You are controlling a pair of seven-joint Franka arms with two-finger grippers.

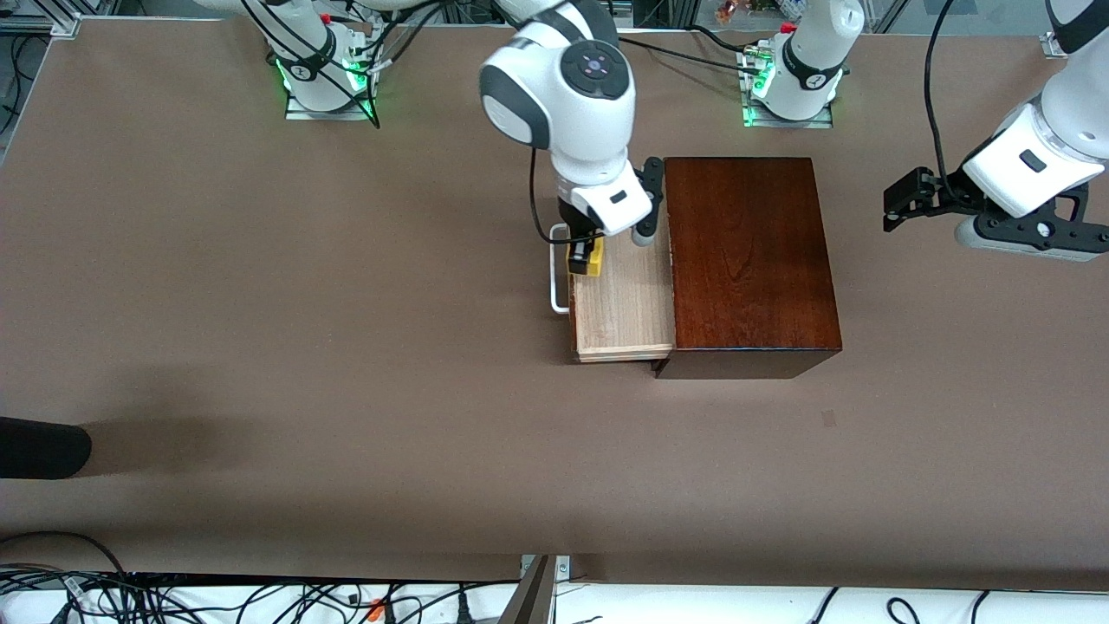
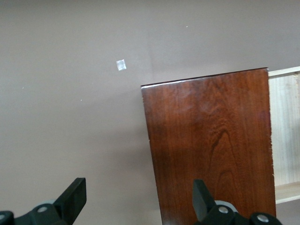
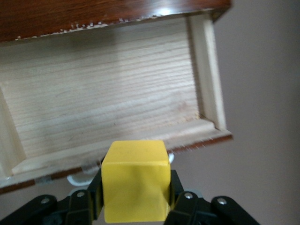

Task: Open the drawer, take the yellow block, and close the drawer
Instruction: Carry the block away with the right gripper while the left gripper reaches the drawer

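The dark reddish-brown wooden box (image 1: 749, 260) stands mid-table. Its pale wood drawer (image 1: 624, 303) is pulled out toward the right arm's end, with the white bar handle (image 1: 557, 277) at its front. My right gripper (image 1: 585, 258) is shut on the yellow block (image 1: 592, 257) and holds it above the drawer's handle edge. In the right wrist view the block (image 3: 136, 180) sits between the fingers, over the drawer's front rim, and the drawer tray (image 3: 108, 112) is bare. My left gripper (image 1: 901, 201) is open and empty, in the air beside the box at the left arm's end; its wrist view shows the box top (image 2: 211, 145).
A small pale mark (image 1: 829, 419) lies on the brown table nearer the front camera than the box. A dark object (image 1: 39, 446) pokes in at the table's edge at the right arm's end. Cables lie along the table's near edge.
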